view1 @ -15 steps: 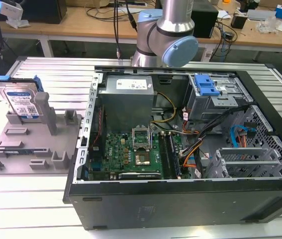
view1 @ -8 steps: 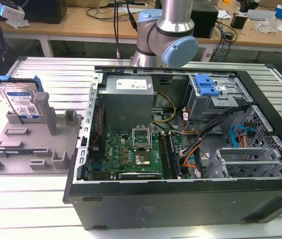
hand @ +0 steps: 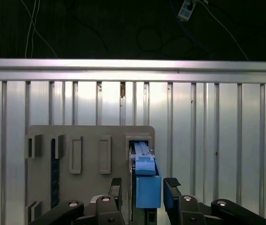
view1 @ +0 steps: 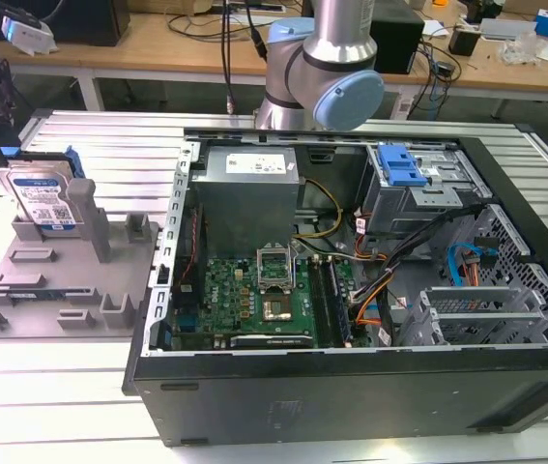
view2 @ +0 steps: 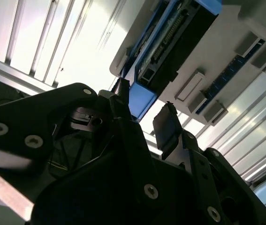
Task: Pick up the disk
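Bare silver metal and a glossy white-and-blue paper label on the disk, with side rails of smooth blue plastic. The fixture plate is matt grey plastic. The ribbed metal worktop has a bright brushed sheen. The gripper is matt black and the computer case dark painted sheet metal.

Ribbed aluminium tabletop spanned near side, evenly lit. Wooden workbench ran along far side on white legs, cluttered with cables and dark boxes. Floor beneath lay dim.
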### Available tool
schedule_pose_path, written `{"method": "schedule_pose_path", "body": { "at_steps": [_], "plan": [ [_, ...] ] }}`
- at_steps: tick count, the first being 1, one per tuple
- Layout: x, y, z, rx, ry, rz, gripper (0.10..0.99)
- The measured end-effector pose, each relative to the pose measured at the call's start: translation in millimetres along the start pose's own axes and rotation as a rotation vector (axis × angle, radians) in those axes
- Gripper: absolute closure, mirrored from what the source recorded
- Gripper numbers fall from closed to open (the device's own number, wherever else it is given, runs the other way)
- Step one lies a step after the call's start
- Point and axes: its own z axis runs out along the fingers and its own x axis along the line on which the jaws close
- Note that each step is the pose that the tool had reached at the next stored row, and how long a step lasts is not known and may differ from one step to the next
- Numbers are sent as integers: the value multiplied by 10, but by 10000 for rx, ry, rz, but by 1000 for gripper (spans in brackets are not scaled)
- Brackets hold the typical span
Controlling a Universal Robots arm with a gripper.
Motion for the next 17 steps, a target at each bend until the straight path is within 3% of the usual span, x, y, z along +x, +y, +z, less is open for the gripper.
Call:
{"method": "schedule_pose_path", "body": {
  "at_steps": [17],
  "plan": [
    [-34, -19, 164, 3, 3, -177, 604]
  ]
}}
